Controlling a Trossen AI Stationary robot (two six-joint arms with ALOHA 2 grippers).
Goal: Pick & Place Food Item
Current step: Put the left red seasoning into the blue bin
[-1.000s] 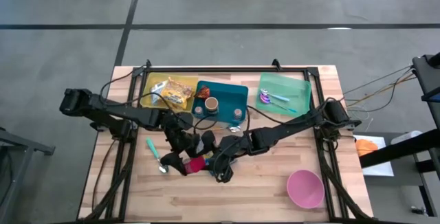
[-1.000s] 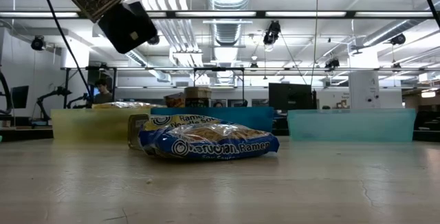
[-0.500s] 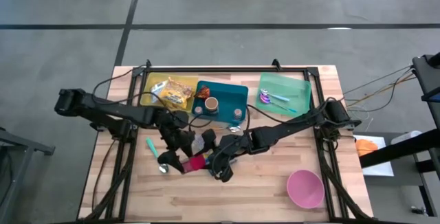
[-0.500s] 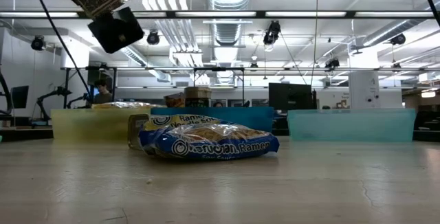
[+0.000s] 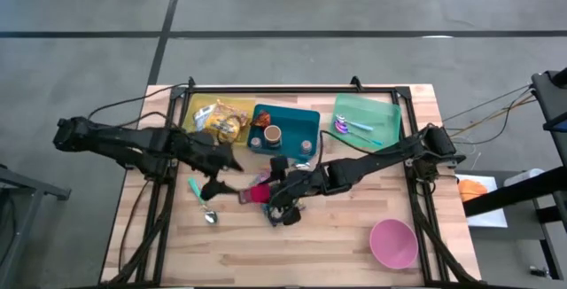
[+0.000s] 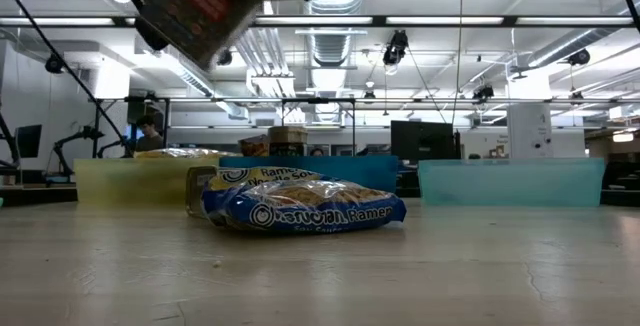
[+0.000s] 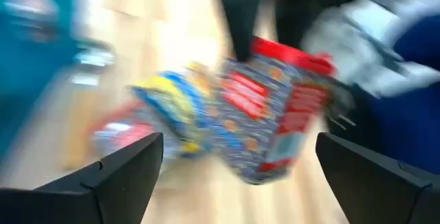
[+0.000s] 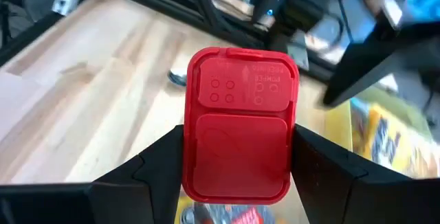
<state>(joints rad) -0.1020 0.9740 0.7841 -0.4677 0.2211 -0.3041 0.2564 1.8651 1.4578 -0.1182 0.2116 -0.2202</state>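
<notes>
Red-lidded food container point(image 8: 240, 140) clamped between right end effector's point(image 8: 237, 176) fingers.

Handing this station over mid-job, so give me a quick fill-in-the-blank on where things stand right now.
1. The right gripper is shut on a container with a ____ lid.
2. The left gripper is ____, holding nothing.
3. The pink bowl sits on the table's ____ side.
4. The teal spoon lies on the ____, outside the bins.

Missing words: red; open; right; table
</notes>
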